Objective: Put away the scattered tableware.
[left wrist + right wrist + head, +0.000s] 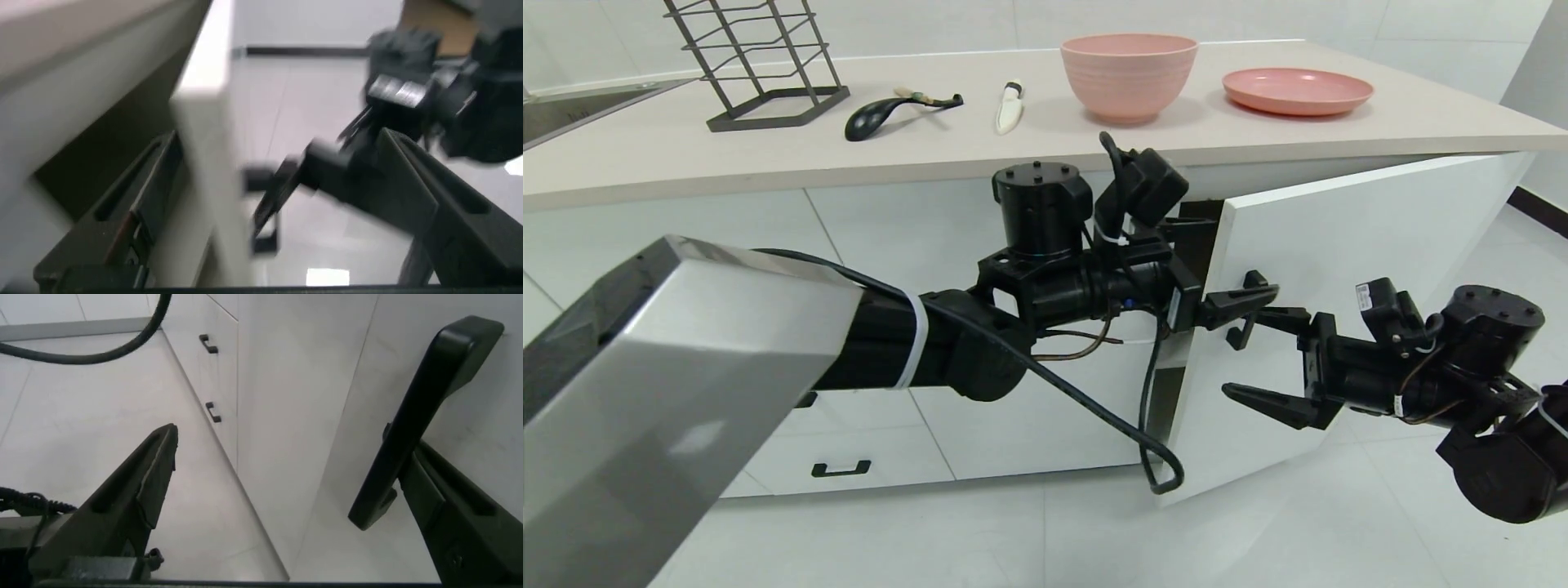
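Fingers [1262, 400] gaped on the right gripper [1243, 354], four o'clock of the left gripper [1252, 298] (grip unreadable); the cabinet door [1380, 237] likely wanted a hinge-following swing.

Head camera sits high and well back, looking forward and down over the counter [931, 155] and the open cabinet door [1339, 261]. Left wrist camera is pressed right up to that door [204, 147], sighting along its edge. Right wrist camera faces the door's front [302, 416] close up, with the floor [98, 384] alongside. All three share the door.
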Robot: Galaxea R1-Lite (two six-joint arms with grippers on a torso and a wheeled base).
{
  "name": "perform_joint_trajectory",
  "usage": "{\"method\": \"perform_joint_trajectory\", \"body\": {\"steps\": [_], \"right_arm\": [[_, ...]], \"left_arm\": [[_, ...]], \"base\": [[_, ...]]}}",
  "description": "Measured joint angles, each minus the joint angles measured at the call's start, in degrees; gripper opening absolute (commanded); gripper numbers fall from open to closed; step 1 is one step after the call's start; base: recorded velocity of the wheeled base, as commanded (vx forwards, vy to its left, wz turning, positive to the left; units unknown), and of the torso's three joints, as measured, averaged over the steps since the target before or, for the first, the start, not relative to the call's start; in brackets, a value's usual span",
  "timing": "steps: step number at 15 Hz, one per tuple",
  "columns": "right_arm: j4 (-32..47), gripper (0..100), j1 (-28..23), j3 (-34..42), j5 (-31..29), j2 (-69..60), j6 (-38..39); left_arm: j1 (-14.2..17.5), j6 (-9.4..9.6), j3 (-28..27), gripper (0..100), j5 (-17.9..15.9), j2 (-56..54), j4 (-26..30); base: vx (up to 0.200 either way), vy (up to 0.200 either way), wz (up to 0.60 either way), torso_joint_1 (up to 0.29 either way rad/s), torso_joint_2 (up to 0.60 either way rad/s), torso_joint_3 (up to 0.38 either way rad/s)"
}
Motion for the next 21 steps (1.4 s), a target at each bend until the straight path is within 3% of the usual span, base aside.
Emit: {"method": "perform_joint_trajectory", "body": {"steps": [2, 4, 11, 14, 18, 21], "right_arm": [[0.24, 100, -0.27, 0.33, 0.18, -0.68, -0.15], [0.24, 100, -1.32, 0.28, 0.38, -0.99, -0.15], [-0.11, 100, -9.62, 0.23, 0.02, -1.23, -0.33], [0.05, 100, -10.67, 2.29, -1.29, -2.65, -1.34], [0.07, 100, -12.67, 9.63, -6.33, -8.53, -2.15], [0.29, 100, -14.26, 18.07, -6.47, -16.75, -2.96]], "left_arm": [[-2.10, -3.07, -1.58, 100, -0.04, 1.74, -4.39], [-4.00, -4.39, -2.04, 100, 0.43, 3.23, -6.80], [-5.81, -4.52, -4.18, 100, 0.46, 4.91, -6.74], [-6.42, -4.46, -4.18, 100, 0.95, 5.05, -6.61], [-7.69, -4.50, -4.21, 100, 3.52, 5.61, -6.36], [-7.96, -4.55, -4.13, 100, 8.56, 6.44, -6.85]], "base": [[0.000, 0.000, 0.00, 0.000, 0.00, 0.000], [0.000, 0.000, 0.00, 0.000, 0.00, 0.000], [0.000, 0.000, 0.00, 0.000, 0.00, 0.000], [0.000, 0.000, 0.00, 0.000, 0.00, 0.000], [0.000, 0.000, 0.00, 0.000, 0.00, 0.000], [0.000, 0.000, 0.00, 0.000, 0.00, 0.000]]}}
